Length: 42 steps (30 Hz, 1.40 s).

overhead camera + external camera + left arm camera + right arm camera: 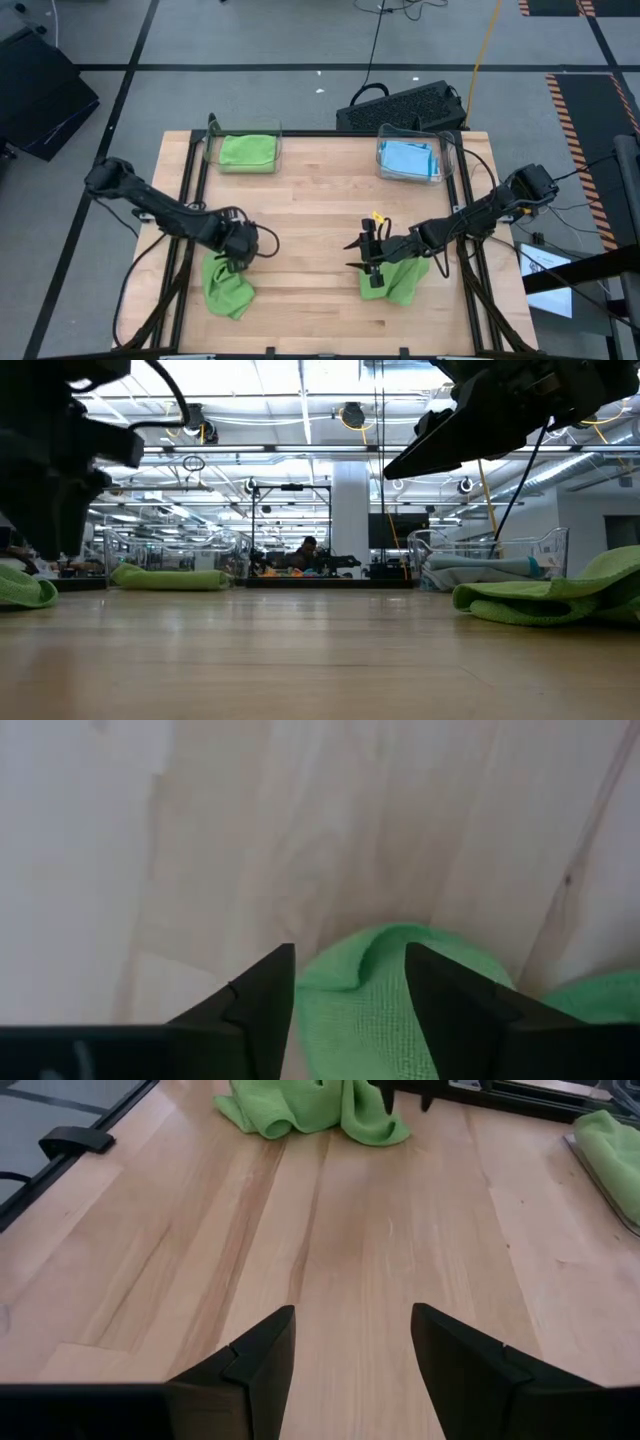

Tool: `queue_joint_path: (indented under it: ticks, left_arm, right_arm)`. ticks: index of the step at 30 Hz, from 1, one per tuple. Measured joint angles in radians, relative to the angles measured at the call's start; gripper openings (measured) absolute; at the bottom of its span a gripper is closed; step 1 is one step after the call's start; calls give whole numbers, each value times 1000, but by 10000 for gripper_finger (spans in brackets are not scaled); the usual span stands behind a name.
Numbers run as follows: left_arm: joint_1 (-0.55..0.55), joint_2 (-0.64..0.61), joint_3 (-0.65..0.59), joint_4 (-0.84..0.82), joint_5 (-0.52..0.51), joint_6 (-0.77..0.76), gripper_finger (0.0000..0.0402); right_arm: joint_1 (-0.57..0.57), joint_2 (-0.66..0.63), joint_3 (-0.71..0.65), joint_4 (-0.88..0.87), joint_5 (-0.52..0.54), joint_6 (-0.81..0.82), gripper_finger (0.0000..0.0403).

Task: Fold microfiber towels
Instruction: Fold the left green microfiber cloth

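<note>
On the tabletop's (320, 210) left near part a crumpled green towel (226, 287) lies close to the near edge. The left gripper (238, 262) hangs over its far end, jaws released, cloth showing between them but not pinched. At the far left, a clear bin (243, 151) holds another green towel (247, 150). The middle of the tabletop is bare wood, open between the arms. Right of centre, the right gripper (368, 256) points left over bare wood, jaws parted and holding nothing. A second crumpled green towel (398, 278) lies just beside and under it. At the far right, a bin (412, 156) holds blue towels (408, 160).
</note>
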Motion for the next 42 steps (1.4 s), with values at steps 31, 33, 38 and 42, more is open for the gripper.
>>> queue_joint_path:
  ticks: [31,33,38,42]
  left_arm:
    - [51,0,-7,191,-170,68,8]
    - [50,0,53,192,-235,101,6]
    - [73,0,199,194,-382,201,8]
    - [92,0,299,239,-483,281,7]
  right_arm:
    - [58,0,0,45,0,51,192]
    - [58,0,0,59,9,88,192]
    - [58,20,0,164,70,133,192]
    - [58,65,0,260,90,119,192]
